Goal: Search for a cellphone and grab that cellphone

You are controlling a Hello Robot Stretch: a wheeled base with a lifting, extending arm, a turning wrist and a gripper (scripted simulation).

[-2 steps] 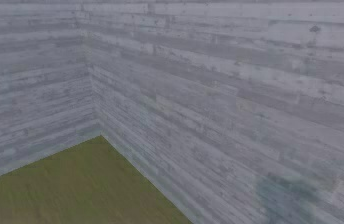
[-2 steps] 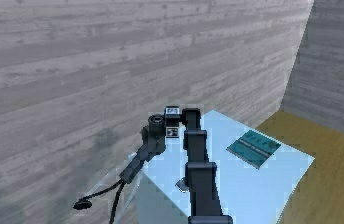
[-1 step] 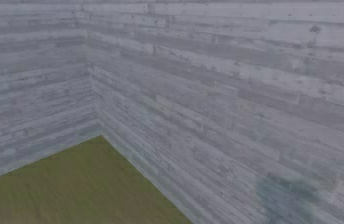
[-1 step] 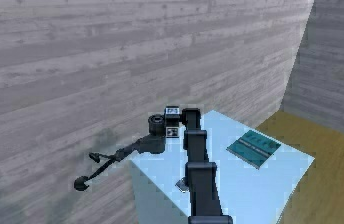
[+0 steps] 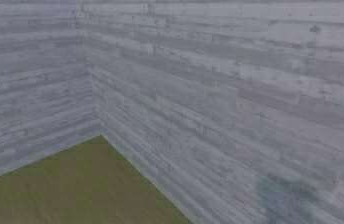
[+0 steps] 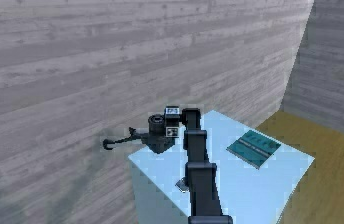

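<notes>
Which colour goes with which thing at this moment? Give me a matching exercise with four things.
Things:
1. wall
2. floor in the forward view
3. table
4. flat item lying on the table

Colours:
a. teal
b. grey planks
c. pale blue-white
d. olive green

Pairs: 1-b; 2-d; 3-c; 4-a

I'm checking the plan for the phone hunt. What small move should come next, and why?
Probably drive backward a little. In the arm side view the gripper reaches past the pale table's left edge with only wall behind it, holding nothing, while a flat teal thing, possibly the cellphone, lies on the tabletop right of the arm.
</notes>
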